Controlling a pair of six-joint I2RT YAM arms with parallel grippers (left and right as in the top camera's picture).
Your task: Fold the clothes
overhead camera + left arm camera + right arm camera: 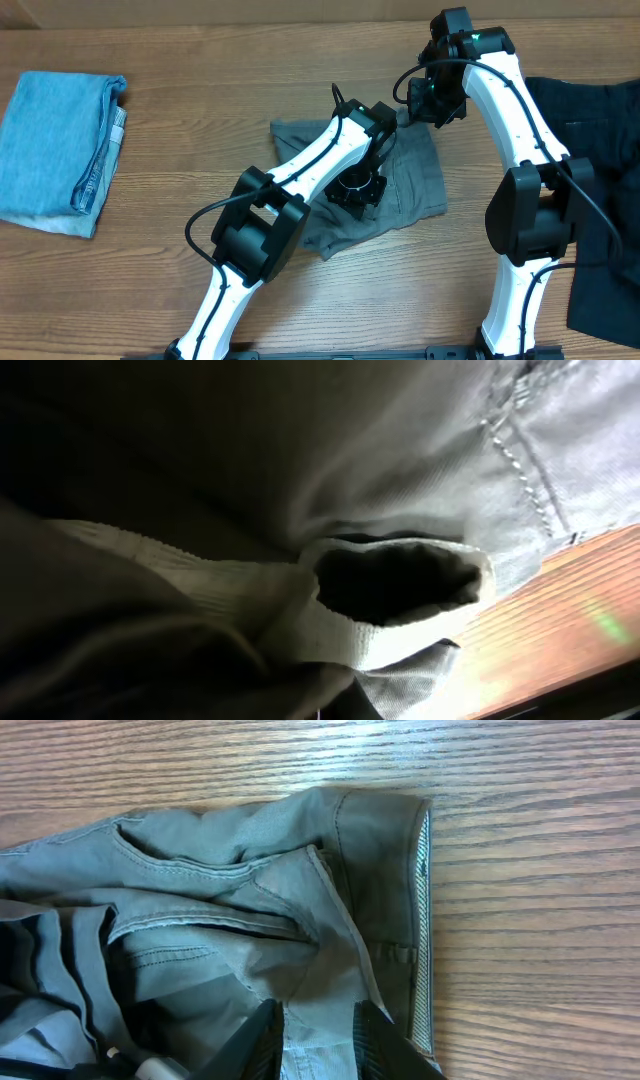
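The mid-grey shorts (pixel 410 170) lie crumpled at the table's middle. My left gripper (pixel 356 190) is down on their middle. In the left wrist view, grey fabric and a pale lining fold (pixel 400 610) press close to the camera and hide the fingers, with fabric bunched where the jaws are. My right gripper (pixel 432 108) is at the shorts' far right corner. In the right wrist view its fingers (pixel 315 1010) are part open above the grey fabric by the waistband (pixel 420 920). The light-blue garment (pixel 60 150) lies folded at far left. The black garment (pixel 605 190) lies at right.
Bare wooden table (pixel 200 90) surrounds the shorts. The right arm's column (pixel 530 230) stands between the shorts and the black garment. The left arm (pixel 290 185) crosses the shorts' left part.
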